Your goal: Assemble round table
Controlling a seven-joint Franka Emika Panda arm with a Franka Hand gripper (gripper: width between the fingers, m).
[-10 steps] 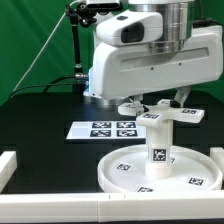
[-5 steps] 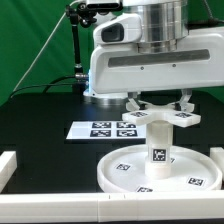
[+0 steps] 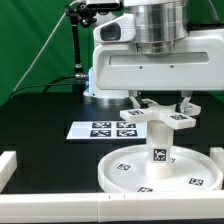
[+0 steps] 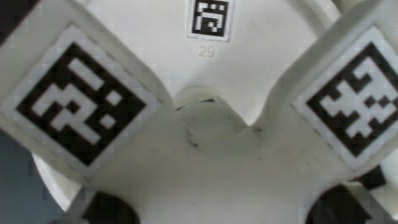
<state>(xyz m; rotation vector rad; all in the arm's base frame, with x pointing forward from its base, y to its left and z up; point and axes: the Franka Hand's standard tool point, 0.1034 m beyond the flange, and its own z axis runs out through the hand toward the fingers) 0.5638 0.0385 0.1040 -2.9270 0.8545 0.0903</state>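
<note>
**Cross on post, turning step**

Black surface (image 3: 40,110), green backdrop (image 3: 30,40) behind. The round disc (image 3: 108,172) lies flat on the surface with the post (image 3: 158,150) standing upright at its centre. The cross-shaped piece (image 3: 166,120) sits flat on top of the post. The marker board (image 3: 112,128) lies behind the post, toward the exterior view's left.

Change over the last second: the hand (image 3: 162,104) and the cross-shaped piece have turned together about the post's axis, and the arms of the cross now point in different directions. Height looks much the same. I read this as the cross being screwed down onto the post, with the post–disc joint already made. Seating not confirmed.

Hand state: fingers come down on either side of the cross hub, fairly wide, gripping the cross. It turned with the hand, so I take the grip as firm.

Hard to see:
- The contact between fingers and cross is shadowed under the wrist housing.
- The joint between the cross and the top of the post is hidden, so thread engagement is unknown.
- The wrist view is filled by two tagged arms of the cross (image 4: 196,150) and is blurred. A third tag sits at the frame edge — I cannot tell which part carries it.
</note>
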